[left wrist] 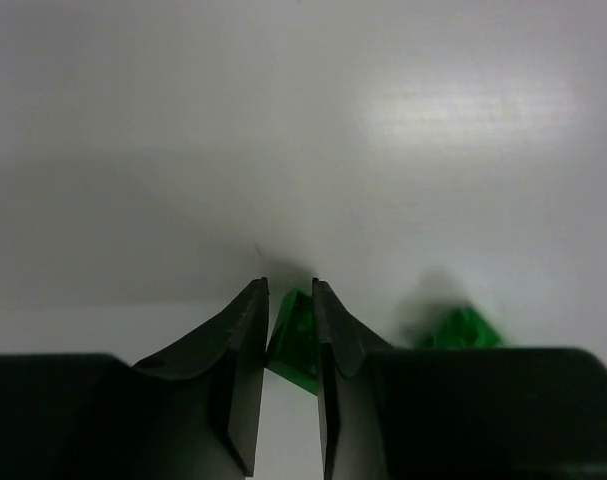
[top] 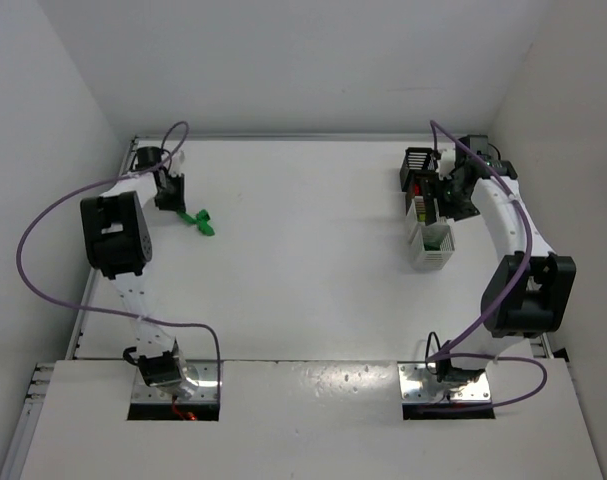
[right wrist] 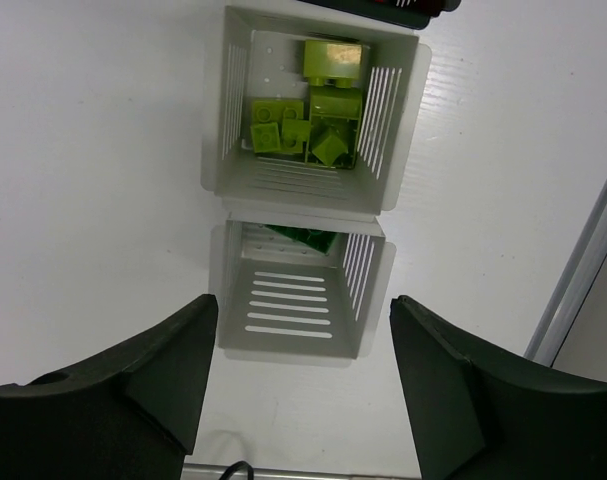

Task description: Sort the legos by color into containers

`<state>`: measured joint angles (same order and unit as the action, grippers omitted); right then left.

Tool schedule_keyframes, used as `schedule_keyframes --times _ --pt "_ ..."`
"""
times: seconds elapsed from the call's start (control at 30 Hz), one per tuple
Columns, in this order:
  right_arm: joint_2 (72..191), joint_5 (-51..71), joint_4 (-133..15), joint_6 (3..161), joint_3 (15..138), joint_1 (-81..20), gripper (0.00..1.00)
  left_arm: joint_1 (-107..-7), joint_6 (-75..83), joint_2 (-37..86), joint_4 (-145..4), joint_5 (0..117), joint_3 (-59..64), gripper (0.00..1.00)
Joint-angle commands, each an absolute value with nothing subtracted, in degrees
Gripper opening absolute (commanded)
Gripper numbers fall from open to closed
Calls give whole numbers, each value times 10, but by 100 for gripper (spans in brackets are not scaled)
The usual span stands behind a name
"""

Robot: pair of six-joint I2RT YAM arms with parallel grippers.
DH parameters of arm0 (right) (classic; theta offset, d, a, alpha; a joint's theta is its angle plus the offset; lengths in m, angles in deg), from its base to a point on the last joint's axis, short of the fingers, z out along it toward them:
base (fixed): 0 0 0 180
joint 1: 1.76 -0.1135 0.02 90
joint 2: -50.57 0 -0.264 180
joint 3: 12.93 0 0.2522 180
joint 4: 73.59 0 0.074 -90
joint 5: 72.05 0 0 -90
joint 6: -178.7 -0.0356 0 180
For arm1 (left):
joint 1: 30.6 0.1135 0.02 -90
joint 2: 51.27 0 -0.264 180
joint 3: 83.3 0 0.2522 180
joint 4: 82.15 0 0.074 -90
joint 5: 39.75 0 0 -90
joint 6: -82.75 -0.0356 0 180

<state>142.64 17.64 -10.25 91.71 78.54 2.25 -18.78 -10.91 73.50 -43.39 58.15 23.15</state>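
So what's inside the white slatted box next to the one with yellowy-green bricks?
Dark green plastic bricks lie against the far wall of that white slatted plastic bin. The rim there covers part of them, so I can't count them. The remaining floor looks bare.

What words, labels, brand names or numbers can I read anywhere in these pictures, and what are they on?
None: there is no readable text in any view.
The white bin holding lime bricks, the green brick in the left claw and the black arms show no lettering.
In the top view, any marks on the arm bases are too small to tell.
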Motion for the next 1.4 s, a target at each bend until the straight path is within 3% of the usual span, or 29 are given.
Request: schedule_keyframes --times 0.0,0.23,0.37,0.53,0.63,0.7,0.73,0.83,0.97,1.1,1.17,1.3,1.37 --pt "1405 156 -110 909 807 25 70 -214 -136 660 -418 618 91 28" --pt "1410 123 -110 904 813 18 70 -310 -117 526 -448 679 -83 28" --pt "1416 93 -104 904 825 13 70 -429 -108 525 -462 684 -88 28" --pt "1416 29 -91 909 830 13 70 -479 -95 572 -457 725 -22 30" --pt "1411 -30 -81 915 820 8 72 -479 -84 591 -452 776 15 39" --pt "1405 -69 -75 920 820 2 75 -484 -84 576 -452 795 21 50" --pt "1405 -94 -66 927 820 2 75 -468 -66 544 -475 790 21 62" --pt "1405 -135 -52 934 820 -20 76 -416 -35 499 -496 750 31 73" --pt "1432 -147 -46 964 814 -86 72 -355 -29 468 -452 644 73 72" --pt "1481 -112 -46 964 840 -168 59 -298 -40 462 -425 596 86 69" --pt "1510 -106 -52 939 862 -195 59 -277 -45 474 -414 574 86 67" --pt "1608 -58 -78 870 934 -260 70 -270 -39 510 -398 560 86 64" --pt "1637 -26 -96 830 963 -277 71 -270 -28 523 -390 560 86 62"
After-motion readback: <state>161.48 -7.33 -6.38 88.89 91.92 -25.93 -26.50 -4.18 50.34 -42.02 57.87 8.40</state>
